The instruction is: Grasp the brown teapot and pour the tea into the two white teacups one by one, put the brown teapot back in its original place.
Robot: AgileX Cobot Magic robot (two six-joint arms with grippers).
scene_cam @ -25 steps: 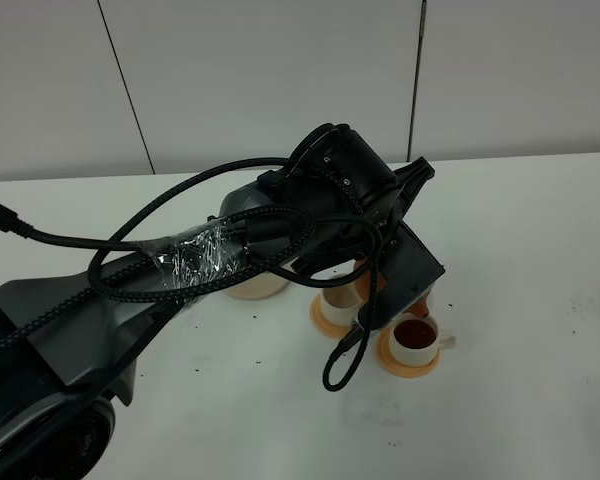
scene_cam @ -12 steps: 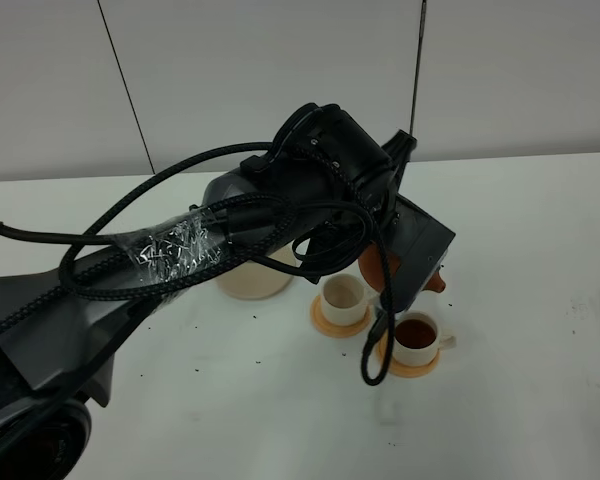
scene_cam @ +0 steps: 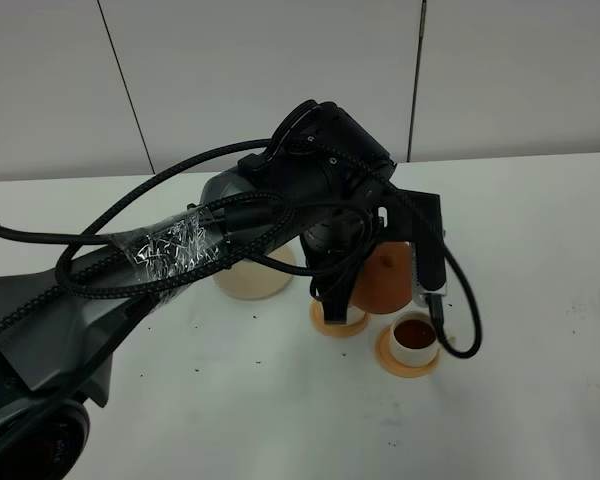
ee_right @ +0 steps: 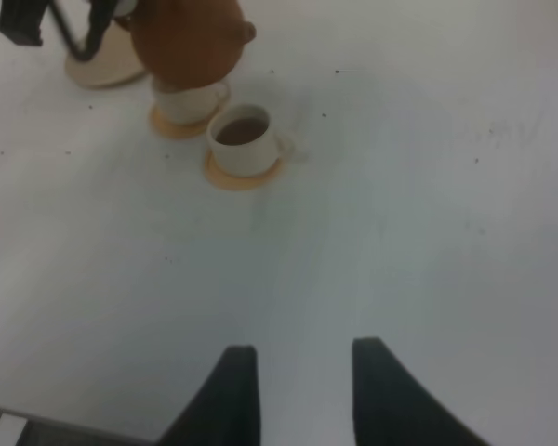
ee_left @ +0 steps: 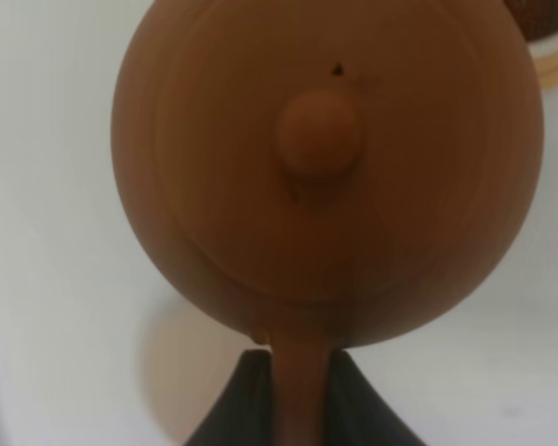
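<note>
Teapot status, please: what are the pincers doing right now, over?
Left pincer shut on brown teapot handle, above second teacup. Right pincer open, empty. Cable dangles beside full teacup.

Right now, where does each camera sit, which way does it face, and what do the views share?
Exterior high: mounted above, off the arms, looking down at the white table; the left arm crosses the view, holding the brown teapot.
Left wrist: looks along the left gripper, shut on the teapot's handle; the teapot fills the view.
Right wrist: looks across the table past the open right gripper toward the filled teacup.
Shared: all three show the teapot.
</note>
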